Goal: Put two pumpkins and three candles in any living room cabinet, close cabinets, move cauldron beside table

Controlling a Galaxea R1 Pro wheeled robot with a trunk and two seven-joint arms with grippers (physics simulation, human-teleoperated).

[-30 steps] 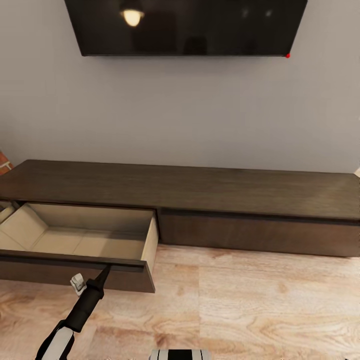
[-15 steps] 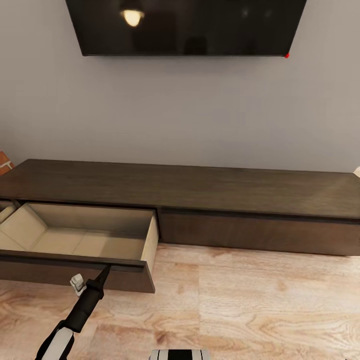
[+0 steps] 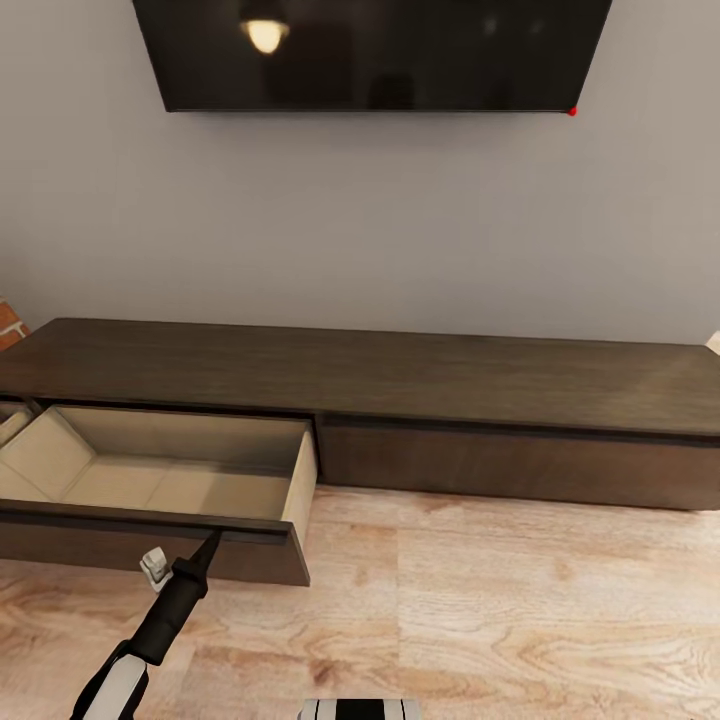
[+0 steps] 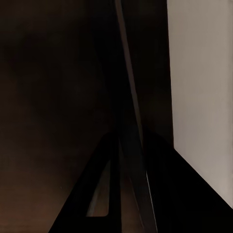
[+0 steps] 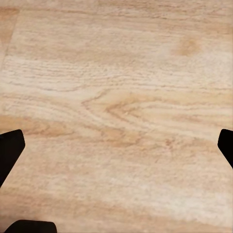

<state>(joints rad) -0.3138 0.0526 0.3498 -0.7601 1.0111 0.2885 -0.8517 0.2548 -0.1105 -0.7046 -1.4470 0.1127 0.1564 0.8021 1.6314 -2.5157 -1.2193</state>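
The cabinet (image 3: 400, 375) is a long, low dark-brown unit against the grey wall. Its left drawer (image 3: 180, 480) is pulled out, and the pale wood inside holds nothing. My left gripper (image 3: 210, 543) sits at the top edge of that drawer's dark front panel (image 3: 100, 545), its fingers drawn to a point on it. In the left wrist view the panel's thin edge (image 4: 131, 121) runs between the dark fingers (image 4: 97, 194). My right gripper (image 5: 116, 150) is open over bare wood floor (image 5: 121, 97). The pumpkins, candles, cauldron and table are out of view.
The cabinet's right drawer front (image 3: 520, 465) is closed. At the far left edge a second pale compartment (image 3: 10, 420) stands partly open. A black TV (image 3: 370, 50) hangs on the wall above. Red brick (image 3: 8, 325) shows at the left. Light wood floor (image 3: 520, 610) lies before the unit.
The whole picture has drifted very slightly, so the camera moved. The left gripper stays on the drawer front and the drawer has not shifted.
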